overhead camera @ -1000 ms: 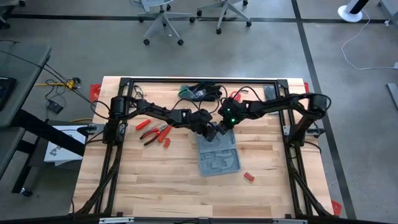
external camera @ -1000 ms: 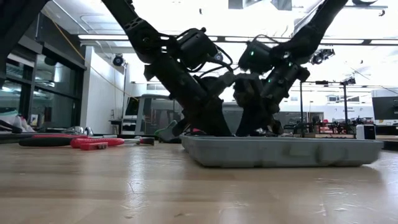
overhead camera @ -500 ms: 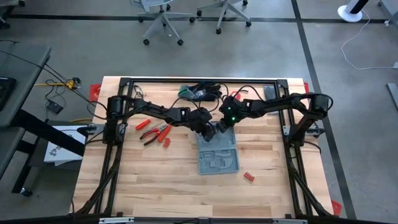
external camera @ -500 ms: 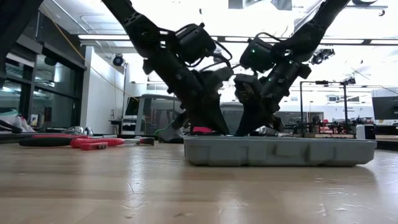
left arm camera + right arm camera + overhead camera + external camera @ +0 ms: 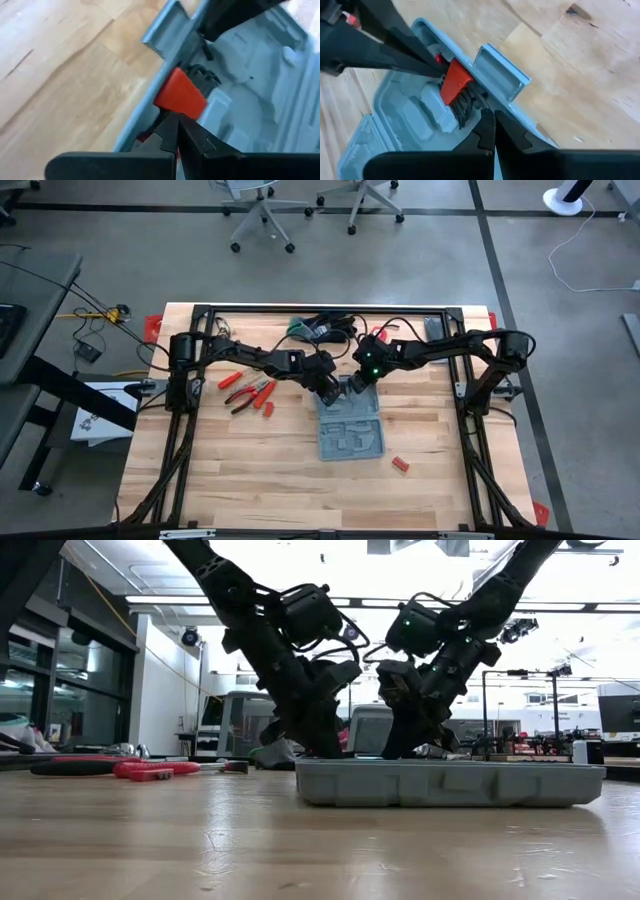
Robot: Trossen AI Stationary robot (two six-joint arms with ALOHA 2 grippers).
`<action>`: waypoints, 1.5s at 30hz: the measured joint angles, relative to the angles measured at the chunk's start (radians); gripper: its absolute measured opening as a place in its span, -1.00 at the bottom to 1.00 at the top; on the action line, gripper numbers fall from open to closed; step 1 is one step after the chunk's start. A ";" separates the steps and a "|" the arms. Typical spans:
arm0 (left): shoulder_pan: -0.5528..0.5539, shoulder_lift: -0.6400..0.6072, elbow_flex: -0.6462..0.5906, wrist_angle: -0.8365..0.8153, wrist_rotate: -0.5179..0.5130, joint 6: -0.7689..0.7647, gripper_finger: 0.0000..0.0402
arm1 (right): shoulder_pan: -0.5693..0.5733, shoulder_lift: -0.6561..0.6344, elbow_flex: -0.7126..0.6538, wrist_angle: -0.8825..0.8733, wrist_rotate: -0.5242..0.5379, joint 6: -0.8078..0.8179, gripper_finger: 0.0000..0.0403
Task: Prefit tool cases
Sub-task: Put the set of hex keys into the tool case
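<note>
On the wood table (image 5: 250,470) the tool case (image 5: 351,430) lies open, both arms' fingers pinched shut at its far end.

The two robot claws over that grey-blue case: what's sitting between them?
In the right wrist view, a red-handled tool lies in the tool case, between the left gripper and the right gripper.

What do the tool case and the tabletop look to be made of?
Tool case: likely moulded plastic, matte grey-blue, judging by its shaped recesses and rounded rims. Tabletop: wood, seemingly butcher-block planks with visible grain and a light sheen in the low view.
</note>
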 joint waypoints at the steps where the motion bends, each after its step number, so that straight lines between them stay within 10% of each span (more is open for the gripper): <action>1: 0.000 0.001 0.000 -0.010 -0.001 0.000 -1.00 | 0.000 0.000 0.000 0.000 0.000 0.000 -1.00; 45: -0.009 0.028 0.003 0.118 -0.008 -0.014 -1.00 | 0.013 0.072 0.001 0.078 -0.071 0.052 -1.00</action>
